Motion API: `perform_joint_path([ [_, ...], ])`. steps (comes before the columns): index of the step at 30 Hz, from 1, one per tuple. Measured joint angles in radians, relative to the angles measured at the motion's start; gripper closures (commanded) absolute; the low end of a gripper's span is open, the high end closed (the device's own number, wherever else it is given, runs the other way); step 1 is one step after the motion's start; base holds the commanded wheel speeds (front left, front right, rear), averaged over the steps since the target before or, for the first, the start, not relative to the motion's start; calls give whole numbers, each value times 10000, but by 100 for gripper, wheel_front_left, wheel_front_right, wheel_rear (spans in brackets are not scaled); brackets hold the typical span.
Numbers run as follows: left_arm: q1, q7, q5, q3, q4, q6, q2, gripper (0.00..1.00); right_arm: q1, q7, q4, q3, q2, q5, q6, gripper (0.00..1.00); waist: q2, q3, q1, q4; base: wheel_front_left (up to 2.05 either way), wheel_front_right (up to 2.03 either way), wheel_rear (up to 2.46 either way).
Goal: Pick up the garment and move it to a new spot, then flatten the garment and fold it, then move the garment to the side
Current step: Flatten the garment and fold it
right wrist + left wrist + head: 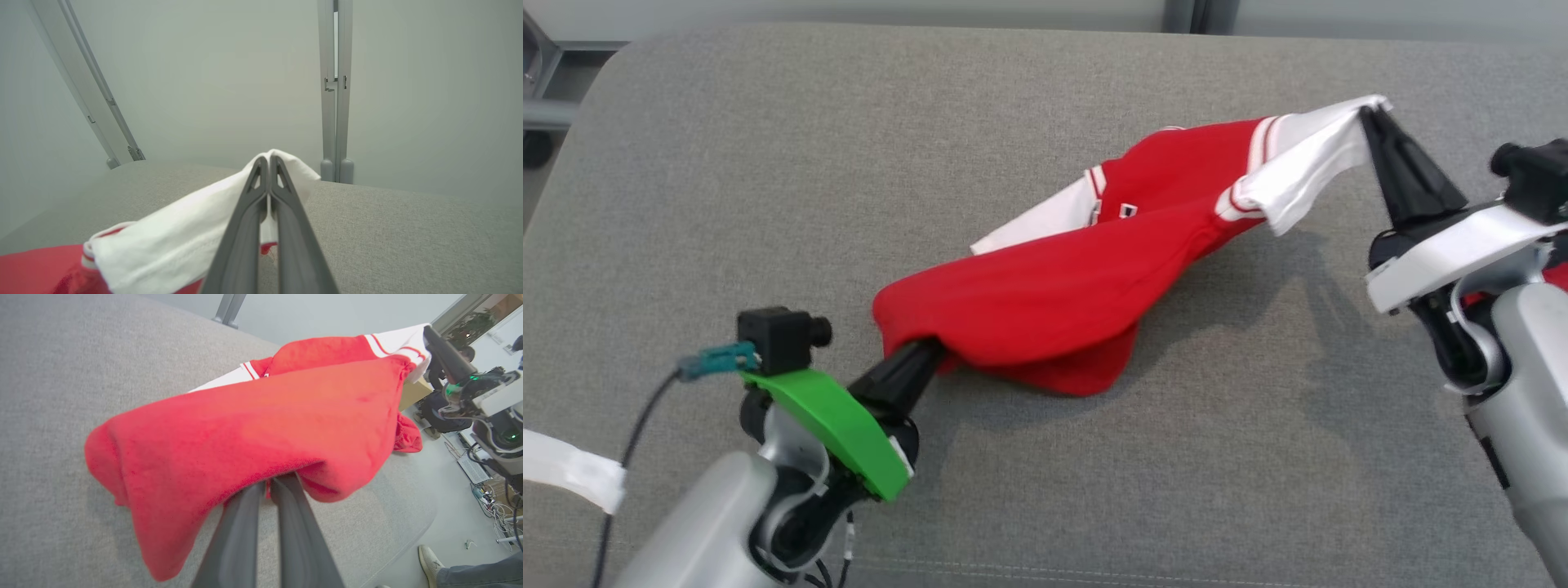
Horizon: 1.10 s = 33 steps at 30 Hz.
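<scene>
Both end effectors are clamped on the garment (1086,294). Left end effector (931,349) is pinched together on the red hem at the near-left end; in the left wrist view its fingers (245,522) close on red fabric. Right end effector (1369,114) is closed on the white sleeve (1307,163), lifted off the grey padded surface (768,163). The garment hangs twisted between them, with its lowest red fold resting on the surface as far as I can tell. The other white sleeve (1029,224) lies flat behind it.
</scene>
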Motion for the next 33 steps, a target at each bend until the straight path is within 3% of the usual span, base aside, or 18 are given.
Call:
perform_joint_path([
  [4,-267,581,-903,259,-1693,35,938,100,-65,98,-616,-583,-424,566,25,100,0,-308,0,-78,0,0,0],
  [11,-565,2326,-2857,-119,-5125,205,2393,100,-52,727,-2176,-1233,-748,2052,174,100,0,-856,0,-289,0,0,0],
  [15,-929,3126,-4462,556,-6101,207,2986,100,-12,1197,-2907,-1507,-849,2922,176,100,0,-1004,0,-540,0,0,0],
  [20,-960,4353,-7003,1210,-5689,213,3315,100,206,2512,-2844,-1425,-1032,3691,173,100,0,-1072,0,-897,0,0,0],
  [23,-951,4966,-7685,1248,-4763,798,3620,100,559,3312,-2504,-1120,-907,4008,-27,100,0,-1007,0,-1106,0,0,0],
  [24,-951,4966,-7685,1248,-4763,798,3620,100,559,3312,-2504,-1120,-907,4008,-27,100,0,-1007,0,-1106,0,0,0],
  [26,-915,5306,-8031,1300,-3777,1524,3802,100,796,3833,-2146,-748,-777,3910,-485,100,0,-795,0,-1255,0,0,0],
  [28,-907,5407,-7898,1266,-3083,1941,3889,100,852,3933,-1916,-495,-579,3662,-732,100,0,-596,0,-1345,0,0,0],
  [33,-802,5476,-6959,945,-1755,2397,4128,100,898,3858,-1747,42,307,3310,-1076,100,0,-28,0,-1585,0,0,0],
])
